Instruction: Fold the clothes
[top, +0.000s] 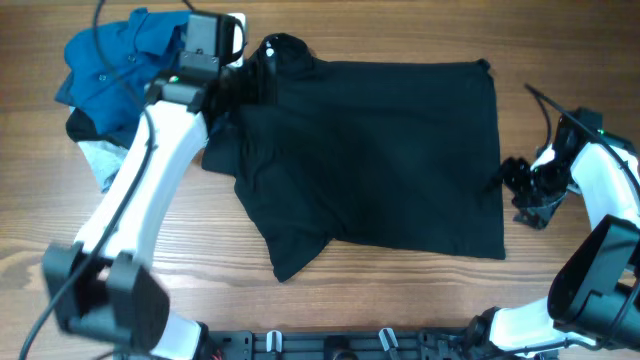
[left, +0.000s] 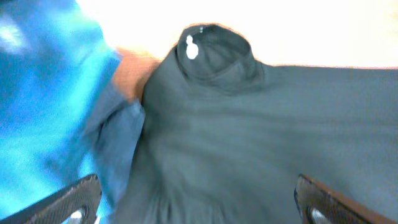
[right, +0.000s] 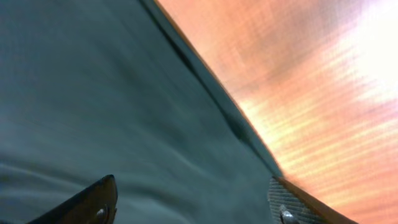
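1. A bright blue polo shirt (top: 105, 60) lies bunched up just beside the upper left corner of the black shirt (top: 390, 150). In the left wrist view the blue cloth (left: 43, 81) fills the side left of the black shirt (left: 249, 137).
2. A pale grey garment (top: 100, 160) sits left of the black shirt's left edge, partly under the left arm (top: 150, 170).
3. The left arm is white. It reaches from the near left up to the collar end of the black shirt.
4. The left gripper (top: 245, 85) hangs over the black shirt just below its collar (left: 214, 50). In its own camera the left gripper (left: 196, 186) has released. Its fingers (left: 68, 202) stand wide apart with only flat black cloth between them, and nothing is held.
5. The black shirt is spread across the middle of the wooden table (top: 330, 310), collar at the upper left and hem to the right. Its left part is rumpled and its right part is smooth.
6. One sleeve (top: 295, 250) juts out from the black shirt's lower left.
7. The right gripper (top: 522, 190) is at the black shirt's right edge, near the lower right corner. From the wrist, the right gripper (right: 193, 186) is released. Its fingers (right: 93, 202) are spread over the black shirt (right: 93, 93), and bare wood lies just beyond the hem.
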